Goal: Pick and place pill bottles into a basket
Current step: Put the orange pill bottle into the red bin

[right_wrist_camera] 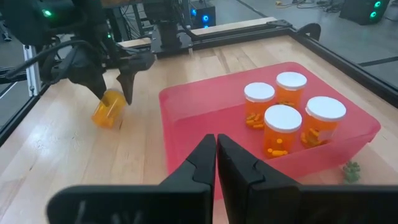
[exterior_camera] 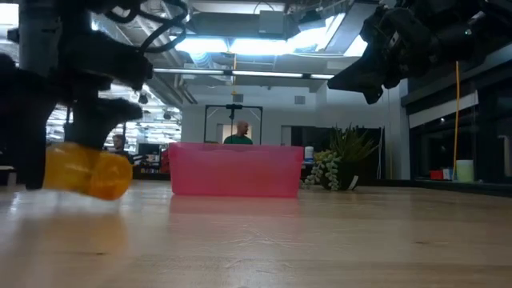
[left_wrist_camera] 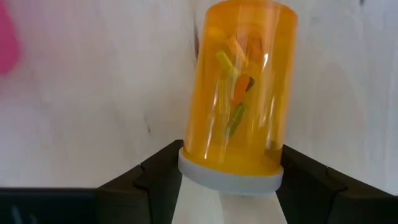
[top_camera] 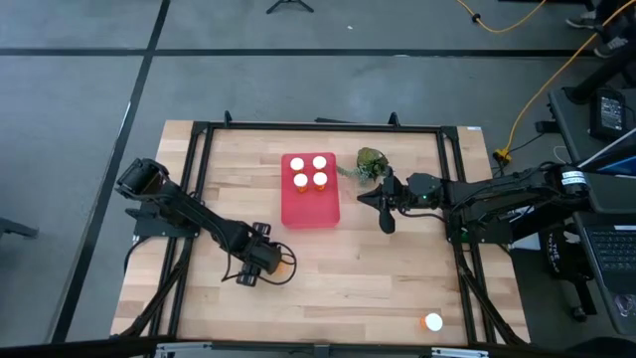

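An orange pill bottle (left_wrist_camera: 244, 93) lies on its side near the table's front left, between the fingers of my left gripper (top_camera: 276, 263). It also shows in the low view (exterior_camera: 84, 170) and the right wrist view (right_wrist_camera: 109, 109). The red-pink basket (top_camera: 320, 211) stands mid-table with several white-capped bottles (right_wrist_camera: 283, 124) upright in it. One more bottle (top_camera: 432, 321) is near the front right edge. My right gripper (right_wrist_camera: 216, 142) is shut and empty, above the table just right of the basket. My left gripper pinches the bottle's white cap end (left_wrist_camera: 230, 177) between its two fingers (left_wrist_camera: 155, 174), one on each side of the cap. The fingers point almost straight down; the arm comes from the table's left. The orange body sticks out beyond the fingertips, tilted, low over the wood; whether it touches the table I cannot tell.
A small green plant (top_camera: 370, 164) stands at the basket's far right corner, close to my right gripper. A black frame (top_camera: 199, 134) runs round the table. Bare wood lies between my left gripper and the basket.
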Action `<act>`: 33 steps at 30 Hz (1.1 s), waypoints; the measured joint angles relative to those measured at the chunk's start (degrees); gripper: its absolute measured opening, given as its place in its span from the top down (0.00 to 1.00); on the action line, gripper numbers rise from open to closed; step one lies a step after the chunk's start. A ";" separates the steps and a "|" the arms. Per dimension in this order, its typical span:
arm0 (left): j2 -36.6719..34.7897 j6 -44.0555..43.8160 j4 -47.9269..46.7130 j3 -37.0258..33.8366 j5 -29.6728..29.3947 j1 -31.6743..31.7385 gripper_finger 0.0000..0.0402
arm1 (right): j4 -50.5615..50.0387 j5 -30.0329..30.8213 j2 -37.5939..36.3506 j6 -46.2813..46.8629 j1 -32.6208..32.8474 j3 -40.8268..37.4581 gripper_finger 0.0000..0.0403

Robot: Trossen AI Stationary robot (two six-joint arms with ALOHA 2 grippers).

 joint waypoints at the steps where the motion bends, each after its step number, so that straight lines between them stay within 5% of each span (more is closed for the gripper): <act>1: 0.00 0.00 -1.57 0.87 -0.31 -0.01 0.47 | 0.00 0.00 0.01 0.00 0.00 0.00 0.95; 14: 0.00 2.59 -17.85 11.61 -6.11 2.04 0.47 | 1.37 0.00 0.00 0.16 0.00 0.00 0.95; 24: 0.02 8.75 -21.61 17.41 -7.18 5.60 0.47 | 3.65 -0.02 0.06 0.18 0.02 0.00 0.95; 33: 0.02 21.93 -23.07 17.71 -21.32 5.53 0.47 | 6.34 -0.02 0.06 -1.80 2.23 0.00 0.95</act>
